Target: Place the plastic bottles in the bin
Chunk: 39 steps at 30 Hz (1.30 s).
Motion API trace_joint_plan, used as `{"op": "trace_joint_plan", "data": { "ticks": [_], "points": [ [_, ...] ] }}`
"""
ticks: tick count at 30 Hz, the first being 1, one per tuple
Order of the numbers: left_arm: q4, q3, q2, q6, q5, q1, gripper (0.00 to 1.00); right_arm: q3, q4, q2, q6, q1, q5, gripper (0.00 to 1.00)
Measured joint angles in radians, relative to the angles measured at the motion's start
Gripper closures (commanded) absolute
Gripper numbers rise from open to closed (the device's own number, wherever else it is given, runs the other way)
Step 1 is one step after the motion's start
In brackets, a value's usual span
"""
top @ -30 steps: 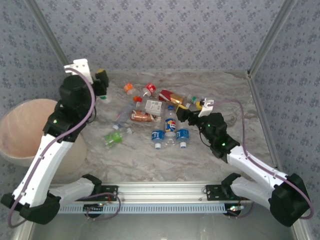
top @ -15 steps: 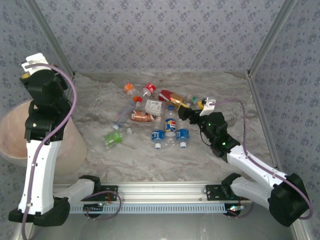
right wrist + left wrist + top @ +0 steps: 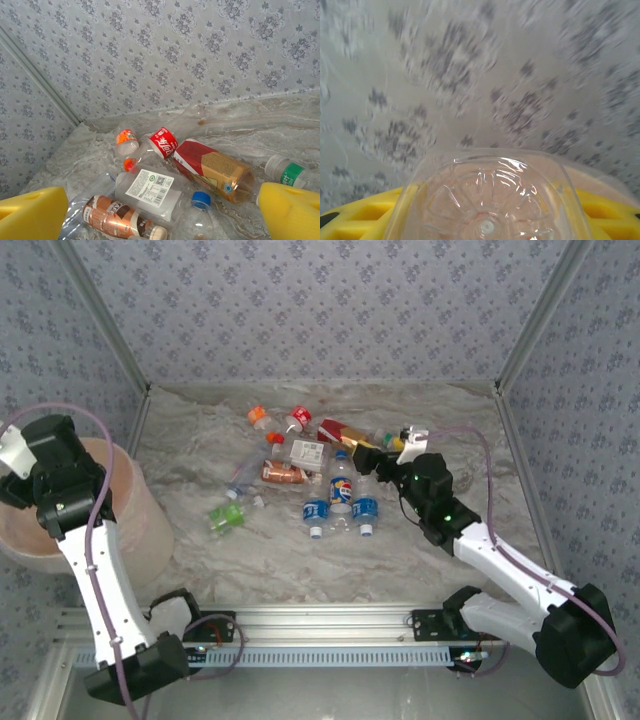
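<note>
Release looks like the step in hand on the left. The left gripper (image 3: 15,452) hangs above the bin (image 3: 137,530), which stands off the worktop's (image 3: 450,420) left edge. As far as the overhead view lets me judge, it is over the far-left part of the bin's mouth, not the middle. Its yellow pads (image 3: 357,217) are closed partway on a clear bottle (image 3: 485,200). The left wrist view sees that bottle end-on, moulded base pattern showing, so its long axis runs along the fingers and toward the wallpaper. The bin therefore lies straight below the load. Letting go should drop it inside, though the nearby rim is the one thing that could catch it.

The other bottles lie in a loose heap at the middle of the worktop, toward the far edge, well away from the bin. The right gripper (image 3: 378,453) sits at the heap's right side with its jaws spread wide and nothing between them. It is much the nearer arm for the next pick. Straight ahead of its pads (image 3: 30,215) lies the red-and-gold bottle (image 3: 212,167). That bottle's long axis is slanted across the opening instead of square to it, so I judge a wrist turn is needed before closing. The white-labelled bottle (image 3: 150,187) and a blue-capped bottle (image 3: 200,200) crowd just beside it.
</note>
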State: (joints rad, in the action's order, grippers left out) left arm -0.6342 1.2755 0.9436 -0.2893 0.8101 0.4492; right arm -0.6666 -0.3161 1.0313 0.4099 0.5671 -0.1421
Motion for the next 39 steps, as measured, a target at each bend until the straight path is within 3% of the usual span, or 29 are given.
{"op": "trace_joint_plan", "data": {
  "ticks": [5,16,23,28,32,39],
  "points": [
    [-0.047,-0.056,0.007,-0.112,-0.108,0.136,0.41,-0.007,0.006,0.019,-0.003,0.000,0.008,0.00],
    [-0.122,-0.110,0.082,-0.283,-0.222,0.239,0.39,-0.008,0.009,0.037,-0.003,0.001,0.019,0.00],
    [-0.132,-0.116,0.122,-0.332,-0.295,0.239,0.14,-0.007,0.023,0.039,-0.003,0.003,0.019,0.00],
    [-0.138,-0.080,0.131,-0.337,-0.357,0.238,0.09,-0.008,0.033,0.046,-0.003,0.003,0.018,0.00],
    [-0.145,-0.039,0.127,-0.336,-0.377,0.192,0.06,-0.008,0.042,0.058,-0.003,0.003,0.018,0.00],
    [-0.153,0.060,0.117,-0.321,-0.346,-0.080,0.02,-0.007,0.074,0.073,0.016,0.003,0.014,0.00]
  ]
}}
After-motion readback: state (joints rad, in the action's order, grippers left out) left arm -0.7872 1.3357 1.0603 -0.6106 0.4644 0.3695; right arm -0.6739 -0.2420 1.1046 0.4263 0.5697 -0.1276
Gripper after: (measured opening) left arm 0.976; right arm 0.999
